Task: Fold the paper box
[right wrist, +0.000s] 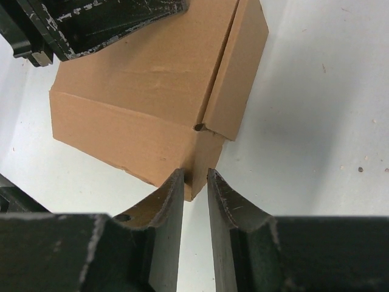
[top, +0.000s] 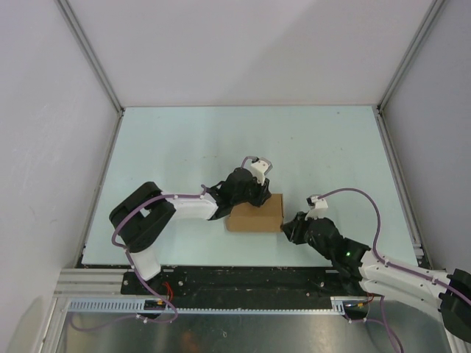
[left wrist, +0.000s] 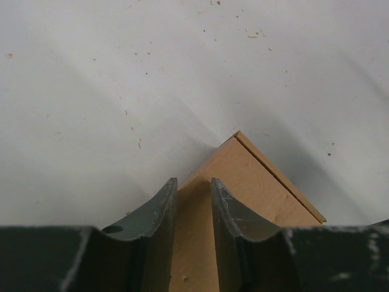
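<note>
seen mid-frame from above: folded-up tan paper box (top: 255, 214), lying flat on the pale surface (top: 184, 140). resting at its upper edge, left pincer (top: 246, 197), parted only a slit over the cardboard top, with nothing visibly clamped. just off the box's right end, right pincer (top: 291, 225), likewise narrowly parted, one box corner at its mouth, not squeezed.

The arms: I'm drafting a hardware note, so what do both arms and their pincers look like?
Both the left arm and right arm have white shells and black joints, each trailed by a lilac cable. A small green light glows on the right arm. The left pincer and right pincer have dark, curved fingers scuffed with pale scratches.
</note>
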